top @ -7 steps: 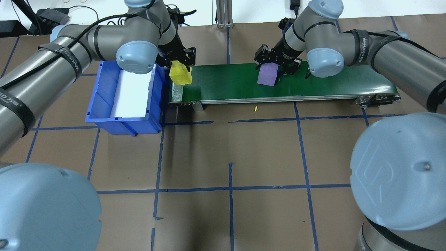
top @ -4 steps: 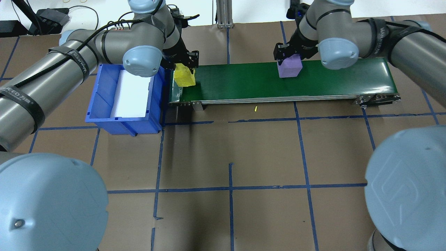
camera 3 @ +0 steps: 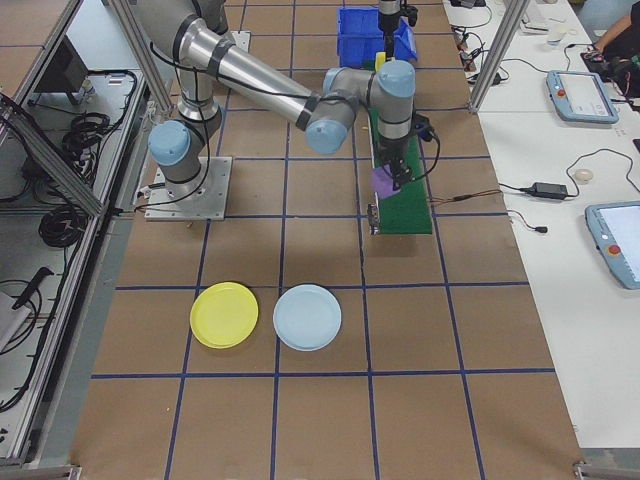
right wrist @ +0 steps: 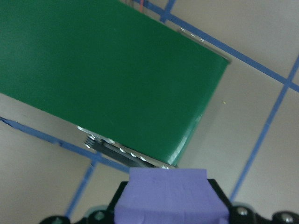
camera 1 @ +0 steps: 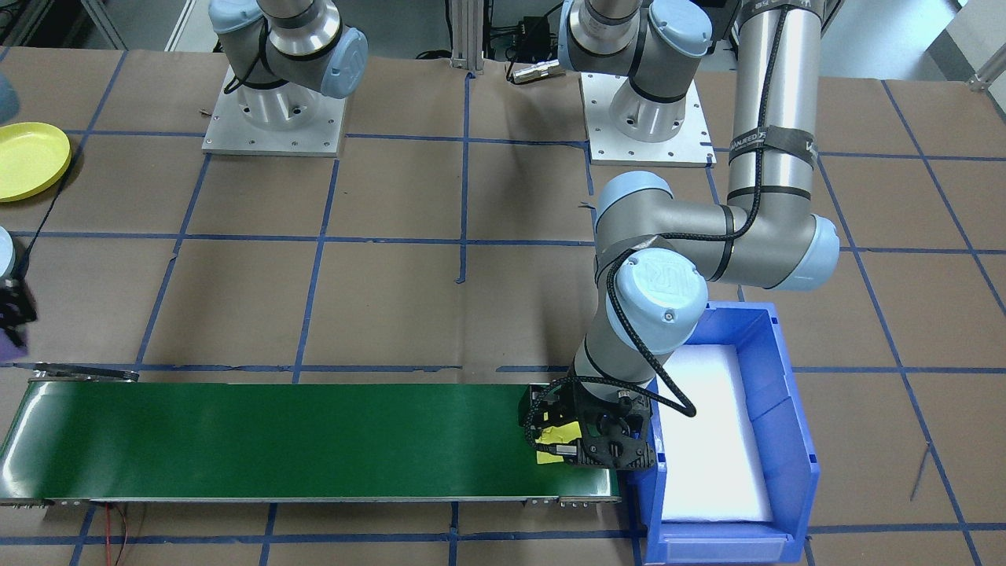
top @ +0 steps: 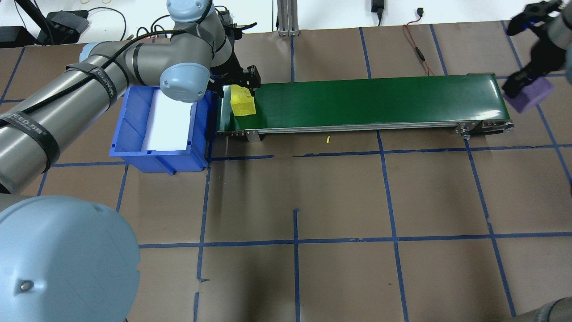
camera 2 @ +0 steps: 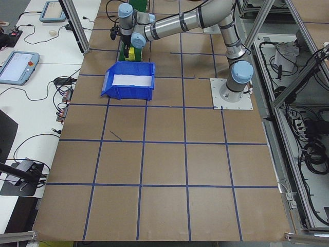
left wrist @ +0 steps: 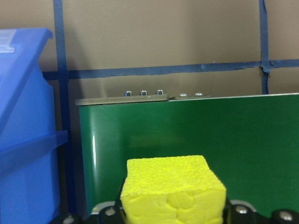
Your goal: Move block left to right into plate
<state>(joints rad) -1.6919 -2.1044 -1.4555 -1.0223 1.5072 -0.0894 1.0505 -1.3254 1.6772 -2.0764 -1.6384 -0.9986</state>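
Observation:
A yellow foam block (top: pixel 242 102) is at the left end of the green conveyor belt (top: pixel 380 100), low over or on it, with my left gripper (top: pixel 240 91) opening to let go of it. The left wrist view shows that yellow block (left wrist: pixel 173 189) between the fingers, the belt below. My right gripper (top: pixel 523 87) is shut on a purple block (top: pixel 530 96), held in the air just past the belt's right end. The purple block (right wrist: pixel 170 196) fills the bottom of the right wrist view. A yellow plate (camera 3: pixel 224 315) and a light blue plate (camera 3: pixel 307 317) lie on the table at the robot's right.
A blue bin (top: pixel 134 129) with a white liner stands against the belt's left end, beside my left gripper. A small yellow scrap (top: pixel 327 139) lies in front of the belt. Brown paper with blue tape lines covers the table.
My right gripper has carried the purple block from mid-belt to beyond the belt's right end. My left gripper has brought the yellow block slightly lower and to the right, over the belt's left end.

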